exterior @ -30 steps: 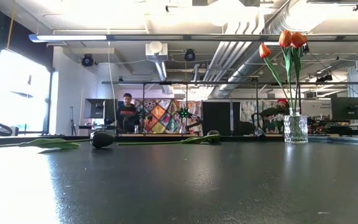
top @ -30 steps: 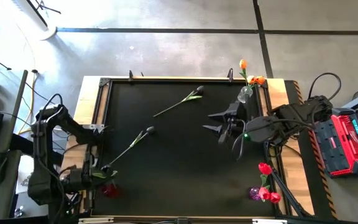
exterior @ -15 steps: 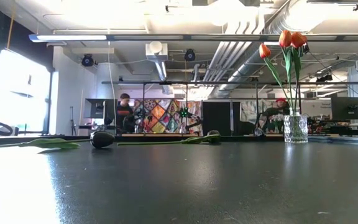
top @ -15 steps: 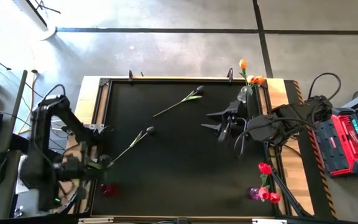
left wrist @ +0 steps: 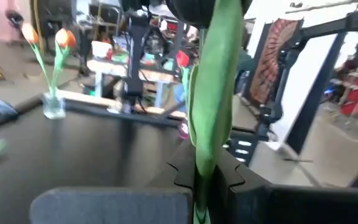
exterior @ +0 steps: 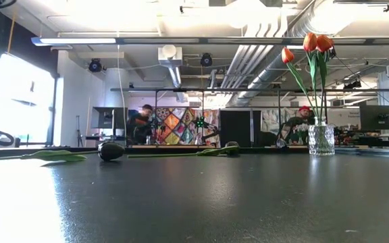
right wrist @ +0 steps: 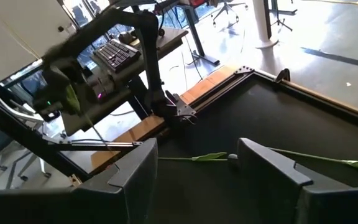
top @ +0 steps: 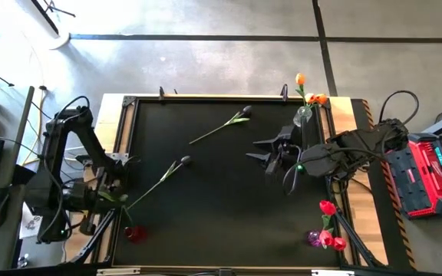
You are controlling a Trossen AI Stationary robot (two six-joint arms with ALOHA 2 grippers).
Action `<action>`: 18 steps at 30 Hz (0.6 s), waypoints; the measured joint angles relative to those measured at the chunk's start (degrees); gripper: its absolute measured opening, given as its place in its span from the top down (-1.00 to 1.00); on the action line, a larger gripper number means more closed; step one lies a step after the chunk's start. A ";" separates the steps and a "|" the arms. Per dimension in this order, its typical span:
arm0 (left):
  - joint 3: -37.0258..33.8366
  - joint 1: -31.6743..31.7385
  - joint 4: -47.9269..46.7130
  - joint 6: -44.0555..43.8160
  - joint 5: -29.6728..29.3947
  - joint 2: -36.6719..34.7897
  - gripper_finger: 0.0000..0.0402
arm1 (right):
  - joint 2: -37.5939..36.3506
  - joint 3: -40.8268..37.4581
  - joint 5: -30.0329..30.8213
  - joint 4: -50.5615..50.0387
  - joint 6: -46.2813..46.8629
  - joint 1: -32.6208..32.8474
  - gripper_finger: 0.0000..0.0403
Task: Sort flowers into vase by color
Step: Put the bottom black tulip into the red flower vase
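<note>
Left gripper, at the table's left edge, is clamped on the green stem of a tulip, whose leaf runs up between its dark fingers in the left wrist view; the head's colour cannot be told there. Right gripper hovers over the right half of the black table with its jaws spread wide and nothing between them.

A glass vase at the far right corner holds three orange tulips, standing upright. At the near right corner a second vase holds red tulips. A small red vase sits at the near left corner. Two dark-headed tulips lie flat on the mat: one toward the far side, the other left of centre, well apart. People show in the room beyond.
</note>
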 joint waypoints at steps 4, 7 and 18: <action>-2.79 -2.35 1.46 -5.75 -0.32 -0.23 1.00 | 0.00 0.00 0.00 0.03 0.94 -0.02 -0.04; -2.86 -2.67 1.63 -6.96 -0.40 -0.70 1.00 | 0.00 0.00 -0.01 0.04 1.20 -0.55 -0.04; -2.81 -2.85 4.76 -2.88 -0.39 -6.48 1.00 | 0.00 0.00 -0.37 1.14 1.78 -2.71 -0.04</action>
